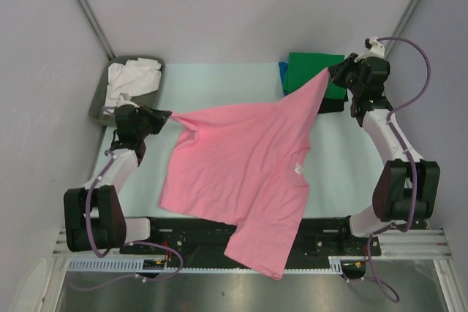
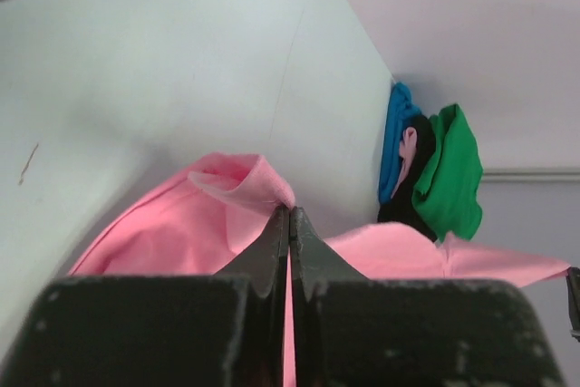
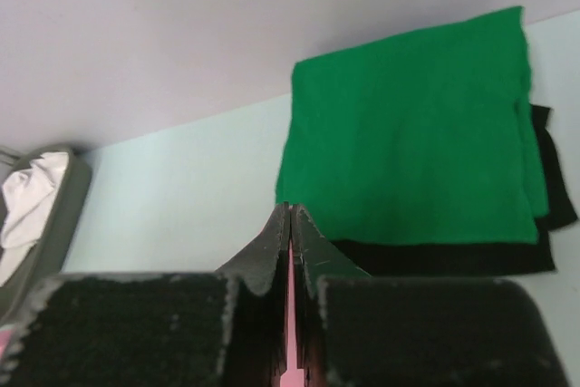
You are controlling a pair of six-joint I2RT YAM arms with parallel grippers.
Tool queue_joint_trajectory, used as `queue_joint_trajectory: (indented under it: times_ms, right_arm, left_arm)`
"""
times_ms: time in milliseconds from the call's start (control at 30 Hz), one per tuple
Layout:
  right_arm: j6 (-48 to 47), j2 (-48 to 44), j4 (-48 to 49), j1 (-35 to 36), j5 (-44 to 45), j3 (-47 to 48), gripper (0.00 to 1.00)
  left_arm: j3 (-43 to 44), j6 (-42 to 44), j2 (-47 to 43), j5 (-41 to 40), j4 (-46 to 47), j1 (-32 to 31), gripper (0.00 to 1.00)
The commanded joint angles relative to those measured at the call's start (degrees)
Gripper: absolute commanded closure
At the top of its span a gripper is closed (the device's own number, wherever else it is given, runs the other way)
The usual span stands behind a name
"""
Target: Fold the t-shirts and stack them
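The pink t-shirt (image 1: 245, 173) is stretched in the air between my two grippers, its lower part draped over the table's near edge. My left gripper (image 1: 167, 116) is shut on its left corner; pink cloth (image 2: 181, 224) bunches at the jaws (image 2: 289, 210). My right gripper (image 1: 330, 72) is shut on the far right corner; a pink strip shows between the jaws (image 3: 290, 208). A folded green t-shirt (image 1: 316, 71) lies on a black one (image 3: 453, 256) and a blue one (image 1: 282, 77) at the back right. A white t-shirt (image 1: 128, 82) lies in the tray.
The grey plastic tray (image 1: 101, 96) stands at the back left by the wall, also showing in the right wrist view (image 3: 63, 210). The pale table surface (image 1: 219, 85) runs between tray and stack. Walls close in on both sides.
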Motion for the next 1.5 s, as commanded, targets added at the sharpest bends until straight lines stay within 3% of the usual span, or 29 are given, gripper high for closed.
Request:
queue_joint_trajectory:
  times_ms: [0, 433, 700, 733, 767, 800, 833, 867, 900, 1000, 1167, 1333, 1467]
  right_arm:
    - [2.32, 6.77, 7.47, 0.27, -3.85, 9.73, 1.0]
    - [-5.5, 32.0, -5.79, 12.22, -9.58, 44.6, 1.0]
    - [-4.7, 42.55, -8.61, 13.54, -6.86, 53.42, 1.0]
    - [-4.35, 43.43, -8.61, 13.54, -6.33, 54.13, 1.0]
    - [-4.0, 45.26, -8.69, 13.54, -5.02, 55.09, 0.89]
    - [-2.78, 45.98, -8.35, 13.54, -4.14, 56.4, 0.68]
    - [-2.25, 46.42, -8.34, 13.54, -3.52, 57.03, 0.46]
    - [-1.63, 46.6, -8.34, 13.28, -2.04, 57.47, 0.07]
    - [-0.41, 46.16, -6.17, 13.1, -1.76, 57.21, 0.01]
    - [0.13, 40.4, -5.1, 12.05, -1.75, 54.41, 0.0]
    - [-1.1, 22.46, -1.92, 10.73, -1.06, 32.01, 0.0]
    - [-5.22, 8.39, -11.84, 11.34, 1.31, 16.71, 0.0]
    - [-7.95, 8.89, -22.11, 13.36, 7.29, 13.26, 0.01]
  left_arm:
    - [6.57, -2.56, 4.56, -4.17, 2.18, -0.36, 1.0]
    - [22.48, -0.28, 17.04, -10.05, -5.37, -0.53, 1.0]
    - [34.24, 2.8, 27.58, -11.38, -9.59, -0.53, 1.0]
    - [35.57, 3.67, 28.55, -11.47, -10.03, -0.53, 0.87]
    - [37.15, 4.12, 30.65, -12.34, -10.9, -0.53, 0.75]
    - [40.65, 4.47, 31.71, -12.69, -13.7, -0.53, 0.6]
    - [42.42, 5.43, 32.51, -12.96, -14.85, -0.53, 0.19]
    - [44.01, 5.79, 33.47, -13.31, -15.74, -0.53, 0.01]
    - [45.24, 5.53, 33.48, -13.57, -16.53, -0.62, 0.0]
    - [43.08, 5.09, 31.3, -13.57, -18.73, -1.58, 0.0]
    - [28.67, 3.6, 18.38, -14.46, -15.74, -4.66, 0.0]
    - [12.4, 2.98, 4.34, -14.98, -15.57, -7.74, 0.0]
    - [5.28, 4.2, -4.29, -14.98, -18.46, -7.74, 0.0]
